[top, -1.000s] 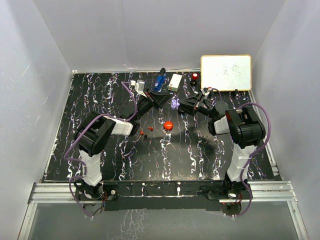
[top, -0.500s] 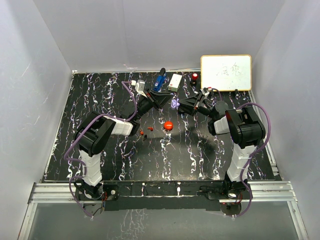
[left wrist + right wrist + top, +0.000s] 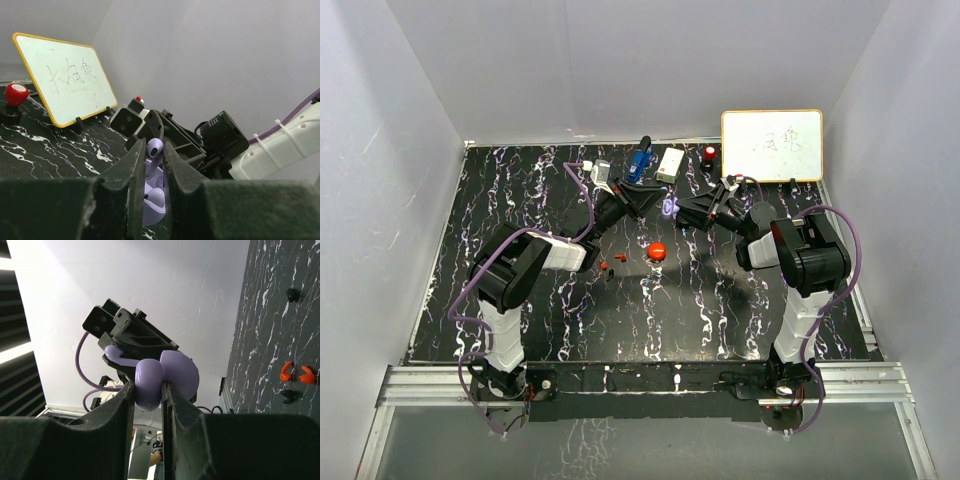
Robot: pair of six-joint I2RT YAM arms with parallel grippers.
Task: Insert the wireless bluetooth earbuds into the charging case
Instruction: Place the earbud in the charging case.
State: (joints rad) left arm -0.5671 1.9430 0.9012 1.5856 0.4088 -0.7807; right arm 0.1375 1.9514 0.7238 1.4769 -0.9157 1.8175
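Partly hidden, earbud [image 3: 153, 147] in left gripper [image 3: 152, 156]

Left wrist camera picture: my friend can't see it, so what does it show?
Two dark fingers pinch a lilac earbud upright over an open lilac charging case holding a second earbud. Behind are the other arm, a yellow-framed whiteboard and a red-topped knob on the black marbled table.

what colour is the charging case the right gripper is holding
Pale lilac: the glossy rounded plastic charging case shows best in the right wrist view.
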